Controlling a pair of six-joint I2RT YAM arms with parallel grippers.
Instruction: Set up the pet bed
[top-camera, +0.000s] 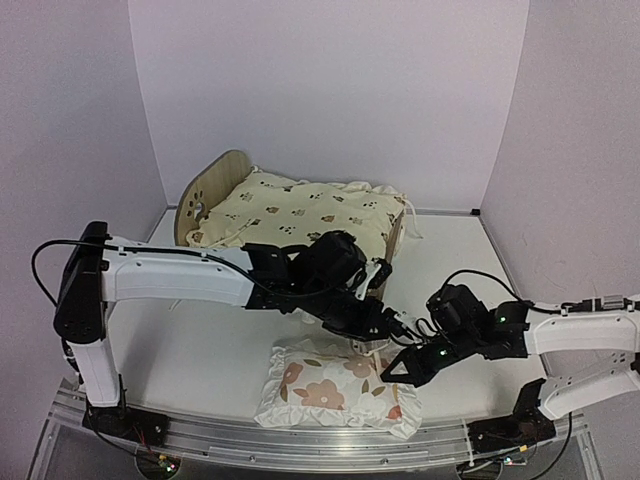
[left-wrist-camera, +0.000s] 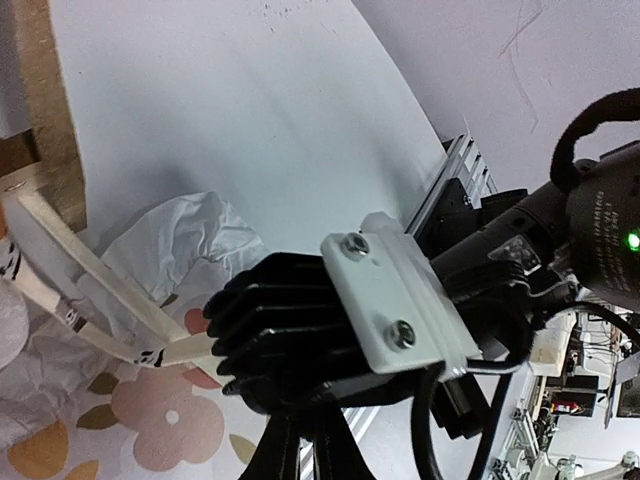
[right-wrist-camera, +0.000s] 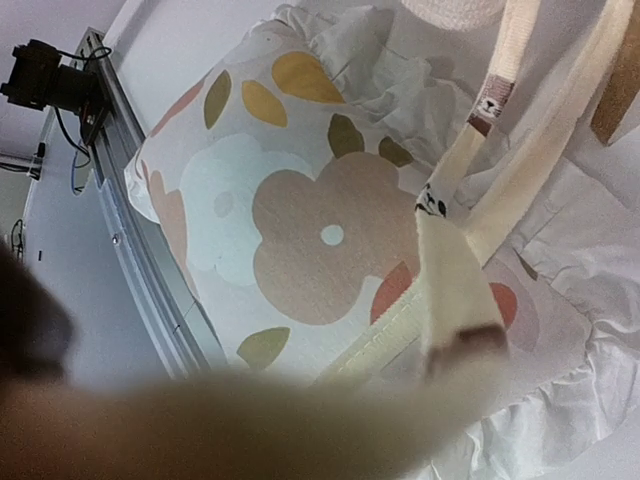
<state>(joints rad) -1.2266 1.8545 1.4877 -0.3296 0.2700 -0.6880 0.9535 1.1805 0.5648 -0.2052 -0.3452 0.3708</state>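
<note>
The pet bed (top-camera: 210, 190) stands at the back with a cream animal-print cushion (top-camera: 300, 210) lying in it; its wooden corner (left-wrist-camera: 45, 120) shows in the left wrist view. Cream tie strings (right-wrist-camera: 455, 280) hang from that corner over the flowered ruffled pillow (top-camera: 335, 385). My right gripper (top-camera: 398, 368) is shut on a string end, whose tips run into its black fingers (left-wrist-camera: 230, 340). My left gripper (top-camera: 378, 328) hovers just above and behind it. The left fingertips (left-wrist-camera: 305, 455) sit close together, and I see no string between them.
An aluminium rail (top-camera: 300, 440) runs along the near table edge, right beside the pillow (right-wrist-camera: 300, 230). A black clamp (right-wrist-camera: 45, 75) sits on that rail. White walls close in the back and both sides. The two arms crowd the middle of the table.
</note>
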